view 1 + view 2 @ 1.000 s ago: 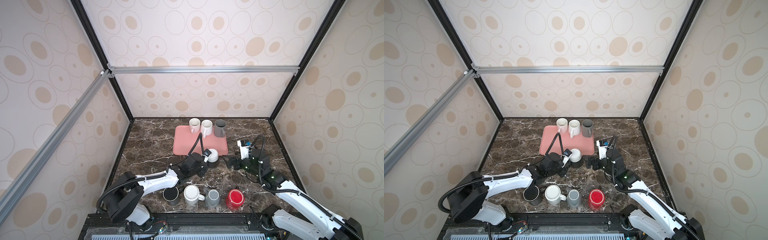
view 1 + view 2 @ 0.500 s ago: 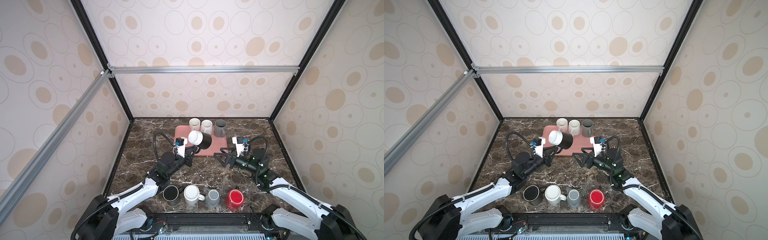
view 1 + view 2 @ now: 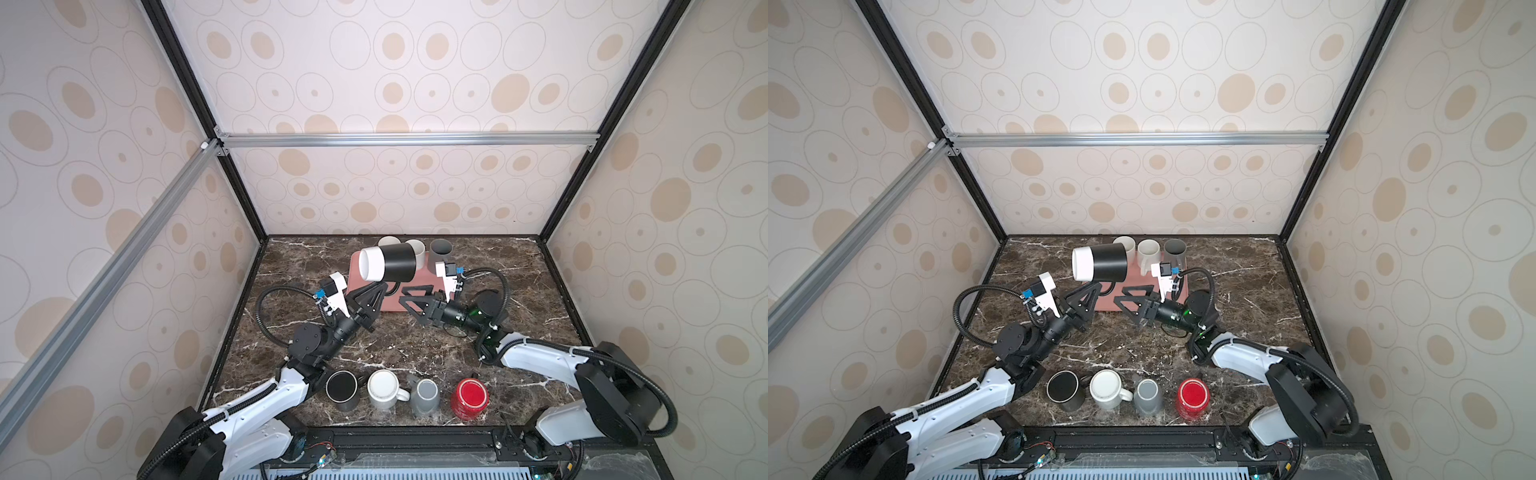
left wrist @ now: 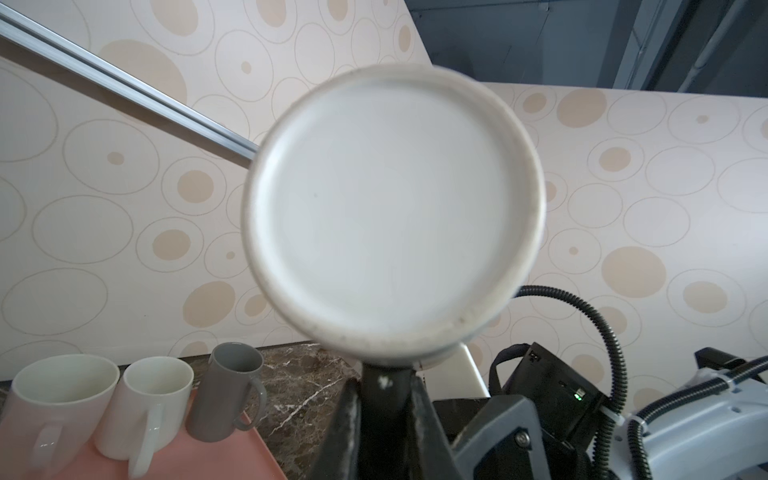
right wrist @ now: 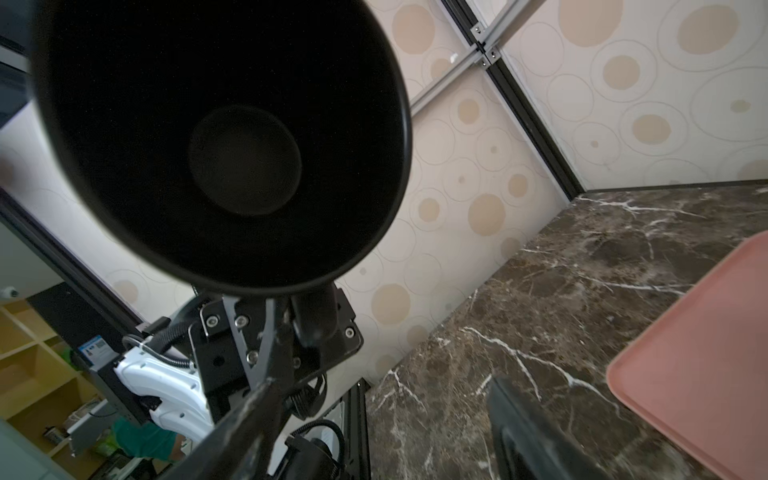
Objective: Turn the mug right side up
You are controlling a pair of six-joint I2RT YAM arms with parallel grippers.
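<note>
Holding the mug [image 3: 388,262] by its handle in the clamped left gripper [image 3: 384,287], sideways just above its jaws, mouth facing the right gripper [image 3: 409,297], spread and empty, nearby. Roll the wrist slowly until mouth-up; lower gently, no slackening early

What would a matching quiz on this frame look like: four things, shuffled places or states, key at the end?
Things
1. black-and-white mug
2. grey mug at the back
3. red mug
4. right gripper

Places or states
A. open, holding nothing
B. right end of the front row on the table
C. in the air on its side, handle pinched by the left gripper
D. upright on the pink tray

Pairs: 1-C, 2-D, 3-B, 4-A
</note>
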